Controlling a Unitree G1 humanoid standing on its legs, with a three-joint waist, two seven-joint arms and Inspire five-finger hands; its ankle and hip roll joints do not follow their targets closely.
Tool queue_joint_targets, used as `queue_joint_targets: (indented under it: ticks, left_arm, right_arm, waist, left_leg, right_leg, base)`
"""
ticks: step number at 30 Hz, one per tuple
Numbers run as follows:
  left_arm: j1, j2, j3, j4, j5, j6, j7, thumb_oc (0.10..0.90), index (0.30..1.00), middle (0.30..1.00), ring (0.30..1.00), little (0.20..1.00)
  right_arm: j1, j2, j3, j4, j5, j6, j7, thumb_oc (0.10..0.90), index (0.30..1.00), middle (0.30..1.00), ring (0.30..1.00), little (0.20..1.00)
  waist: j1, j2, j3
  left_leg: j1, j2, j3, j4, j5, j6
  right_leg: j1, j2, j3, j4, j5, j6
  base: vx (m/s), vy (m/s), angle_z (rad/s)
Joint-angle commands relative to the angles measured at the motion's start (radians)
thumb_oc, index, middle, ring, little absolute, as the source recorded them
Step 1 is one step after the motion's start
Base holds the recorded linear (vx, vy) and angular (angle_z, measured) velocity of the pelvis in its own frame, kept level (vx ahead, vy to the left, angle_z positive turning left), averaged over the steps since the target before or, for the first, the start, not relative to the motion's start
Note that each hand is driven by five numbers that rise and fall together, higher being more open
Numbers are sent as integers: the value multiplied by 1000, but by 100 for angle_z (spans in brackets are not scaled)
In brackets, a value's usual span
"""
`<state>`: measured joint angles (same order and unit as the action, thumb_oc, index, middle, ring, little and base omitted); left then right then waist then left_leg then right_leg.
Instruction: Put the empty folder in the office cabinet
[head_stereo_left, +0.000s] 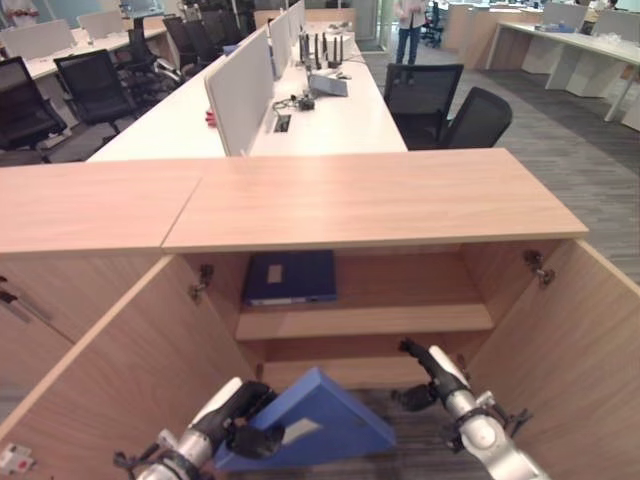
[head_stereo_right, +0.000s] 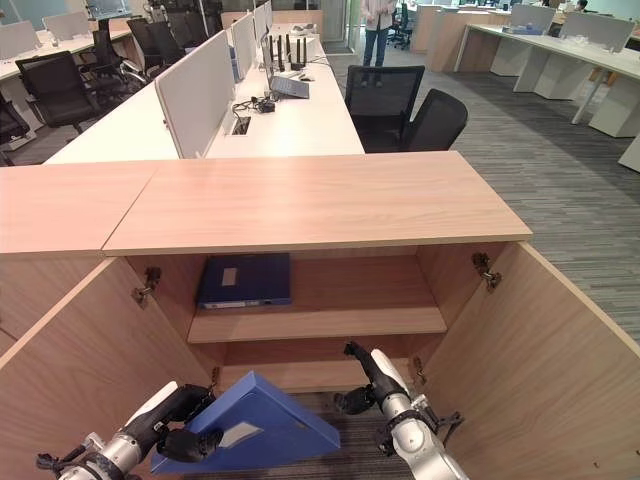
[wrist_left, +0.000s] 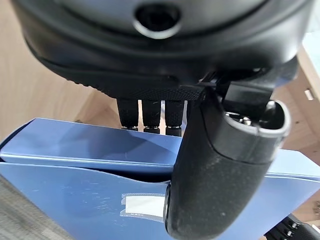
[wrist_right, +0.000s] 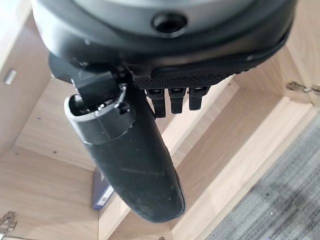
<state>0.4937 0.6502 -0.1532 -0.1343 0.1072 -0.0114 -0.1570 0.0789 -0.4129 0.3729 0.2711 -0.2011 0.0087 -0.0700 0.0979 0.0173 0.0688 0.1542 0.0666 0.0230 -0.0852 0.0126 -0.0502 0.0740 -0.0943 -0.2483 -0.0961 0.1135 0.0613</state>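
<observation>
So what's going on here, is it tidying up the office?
The robot stands at an open wooden cabinet, both doors swung wide. Its left hand grips a blue folder low in front of the bottom shelf. Its right hand hangs empty beside it. Another blue folder lies flat on the upper shelf.

left hand (wrist_left: 220, 175) fingers: tips hidden behind blue folder (wrist_left: 90, 170) | folder lower corner: just above eye view's bottom edge | shelved folder (wrist_right: 101, 192): mostly hidden behind right hand (wrist_right: 130, 160) thumb | person (head_stereo_left: 410, 25): head cut off
</observation>
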Motion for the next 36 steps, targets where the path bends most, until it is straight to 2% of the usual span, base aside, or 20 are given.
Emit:
queue_joint_targets:
  ticks: [1, 8, 14, 21, 24, 30, 36]
  left_arm:
    - [-93, 30, 73, -135, 5, -131, 63, 400, 300, 300, 300, 300]
    - [-107, 24, 85, -147, 12, -134, 63, 400, 300, 300, 300, 300]
    - [-131, 46, 115, -154, 125, -147, 96, 400, 300, 300, 300, 300]
    - [-174, 127, 173, -157, 323, -164, 152, 400, 300, 300, 300, 300]
    - [-202, 145, 180, -147, 360, -162, 164, 400, 300, 300, 300, 300]
    - [-235, 104, 182, -228, 250, -179, 159, 400, 300, 300, 300, 300]
    - [-291, 60, 142, -279, 175, -182, 164, 400, 300, 300, 300, 300]
  right_arm:
    - [-82, -28, 21, -72, 15, -83, 24, 800, 900, 900, 900, 900]
    - [-94, -34, 74, -98, 67, -92, 105, 800, 900, 900, 900, 900]
    - [-115, -48, 105, -118, 87, -93, 153, 800, 900, 900, 900, 900]
    - [-190, -75, 114, -119, 97, -87, 173, 800, 900, 900, 900, 900]
    - [-213, -79, 114, -110, 96, -86, 173, 800, 900, 900, 900, 900]
    - [-232, -70, 113, -98, 102, -80, 171, 800, 900, 900, 900, 900]
    - [-249, -33, 138, -68, 115, -80, 166, 800, 900, 900, 900, 900]
  waist:
    - [-7, -30, 8]
    - [-3, -35, 9]
    - [6, -39, 2]
    - [18, -43, -9]
    - [20, -43, -13]
    - [20, -44, -15]
    - [17, -46, -18]
  left_leg:
    - [11, -24, -31, -2, -93, 28]
    - [8, -24, -31, -2, -90, 25]
    - [9, -23, -30, -2, -90, 21]
    - [10, -20, -27, -2, -86, 15]
    - [11, -21, -24, -2, -85, 13]
    - [12, -23, -25, -2, -85, 15]
    - [13, -23, -28, -2, -87, 16]
  right_leg:
    - [39, -19, -29, 9, -86, 51]
    - [38, -22, -30, 9, -86, 51]
    - [41, -22, -33, 9, -91, 51]
    - [41, -22, -33, 9, -92, 51]
    - [42, -21, -33, 9, -93, 50]
    - [42, -22, -34, 9, -92, 49]
    - [44, -22, -34, 9, -92, 48]
  base:
    - [0, 0, 0]
    - [0, 0, 0]
    - [0, 0, 0]
    - [0, 0, 0]
    - [0, 0, 0]
    - [0, 0, 0]
    - [0, 0, 0]
